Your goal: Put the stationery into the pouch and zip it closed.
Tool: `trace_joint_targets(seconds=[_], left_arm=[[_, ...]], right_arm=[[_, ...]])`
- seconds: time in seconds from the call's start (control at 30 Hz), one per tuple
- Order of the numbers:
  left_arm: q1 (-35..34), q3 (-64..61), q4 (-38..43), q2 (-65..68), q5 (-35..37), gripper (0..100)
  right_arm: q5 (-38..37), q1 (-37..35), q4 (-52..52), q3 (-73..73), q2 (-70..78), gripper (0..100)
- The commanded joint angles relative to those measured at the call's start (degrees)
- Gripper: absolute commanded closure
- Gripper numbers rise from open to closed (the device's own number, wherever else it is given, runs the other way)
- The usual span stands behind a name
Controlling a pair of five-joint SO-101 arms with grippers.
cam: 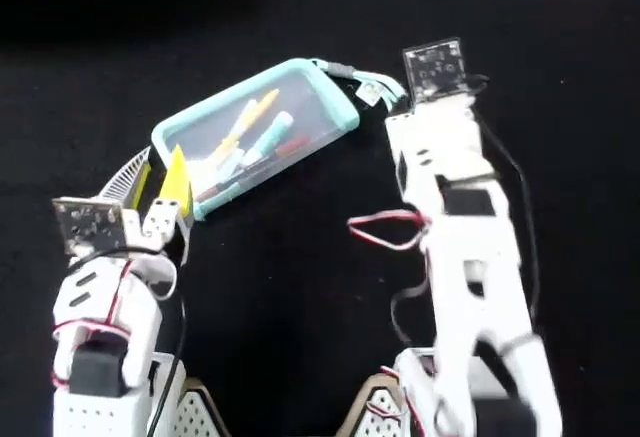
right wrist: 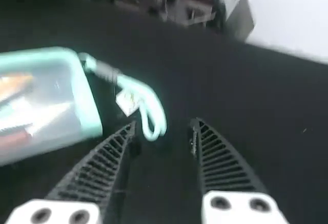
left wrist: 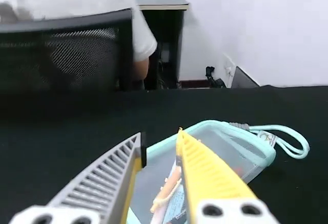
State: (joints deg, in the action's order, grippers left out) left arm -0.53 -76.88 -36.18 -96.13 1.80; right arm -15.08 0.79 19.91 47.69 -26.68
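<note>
Left gripper, one grey ribbed finger and one yellow, is part open and straddles the near end of the clear plastic pouch with the mint-green edging. The gap looks too wide for a pinch, so call it a loose brace. Across the table, the right gripper spreads its dark ribbed fingers wide with nothing between them, hanging just short of the mint-green cord loop. That loop trails from the pouch's far corner, next to a small grey zip pull and a little white tag. The pouch lies flat and slanted on the black table cloth, between the two arms. The coloured pens and markers are inside it, and none lie loose on the cloth, so filling looks done and the zip is the step in hand. I can't tell how far the zip has run. The next move, as I read it, is for the left gripper to close on its end and steady the pouch, while the right takes the pull or the loop and draws along the edge. The count is two grippers, one pouch, one loop, one tag and one pull. There are at least four pens: a yellow-orange, a teal, a red and a pale one. An exact count is hard through the plastic.
</note>
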Motion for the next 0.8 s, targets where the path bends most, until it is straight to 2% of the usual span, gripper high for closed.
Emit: trace_joint_targets(seconds=[0.0,0.27,0.5,0.63,0.77], left_arm=[[-0.7,-1.3,5.5,4.0,1.4,87],[-0.8,-2.9,14.7,21.7,1.4,87],[-1.3,-8.7,25.0,24.4,1.0,87],[-1.4,-9.3,25.9,24.4,1.0,87],[-1.4,-9.2,26.1,24.9,0.9,87]], right_arm=[[0.6,1.3,-3.5,-7.6,14.4,83.5],[0.3,5.8,-2.0,-33.5,43.6,83.1],[0.3,4.3,12.8,-55.8,56.2,80.2],[0.2,3.3,20.2,-66.4,62.1,73.9],[0.2,3.1,27.3,-74.6,66.1,73.8]])
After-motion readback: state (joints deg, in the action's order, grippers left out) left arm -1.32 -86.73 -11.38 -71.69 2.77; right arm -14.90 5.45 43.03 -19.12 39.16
